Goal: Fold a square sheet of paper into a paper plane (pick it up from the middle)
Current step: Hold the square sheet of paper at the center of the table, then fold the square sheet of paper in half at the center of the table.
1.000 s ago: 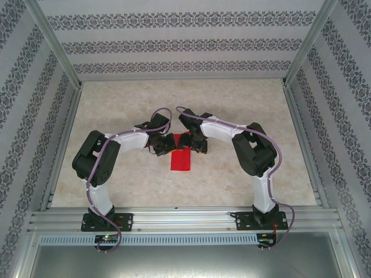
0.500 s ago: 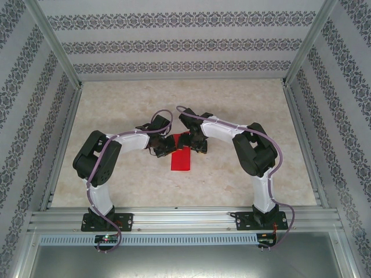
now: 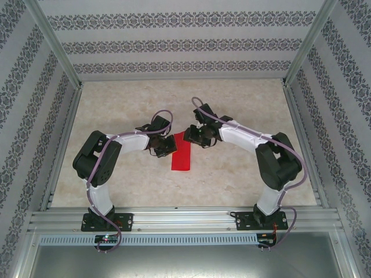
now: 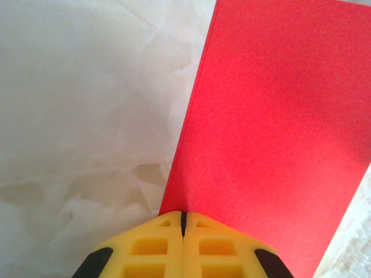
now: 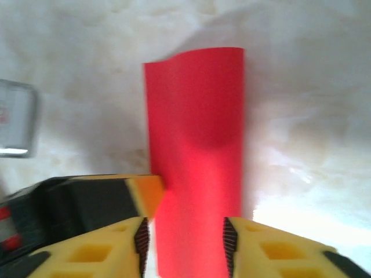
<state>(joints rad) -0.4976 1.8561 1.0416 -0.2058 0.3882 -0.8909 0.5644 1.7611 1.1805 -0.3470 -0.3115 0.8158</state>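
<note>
The square sheet of paper (image 3: 181,156) is folded into a narrow red rectangle and lies flat on the marble table top. My left gripper (image 3: 171,145) is shut, its yellow tips resting on the sheet's left edge about midway along (image 4: 183,219). In the left wrist view the red paper (image 4: 272,133) spreads up and to the right from those tips. My right gripper (image 3: 189,134) hovers at the strip's far end. Its jaws (image 5: 184,240) stand apart over the paper (image 5: 194,133), which runs underneath them. The left gripper's yellow finger (image 5: 145,194) shows beside the strip.
Aluminium frame rails (image 3: 174,220) run along the near edge and up both sides. Patterned walls (image 3: 185,43) enclose the table. Bare marble surface (image 3: 243,104) lies behind and to the sides of the paper.
My right arm has stretched out, raising its gripper above the paper's far end, and its jaws have narrowed. The left gripper stays on the sheet.
</note>
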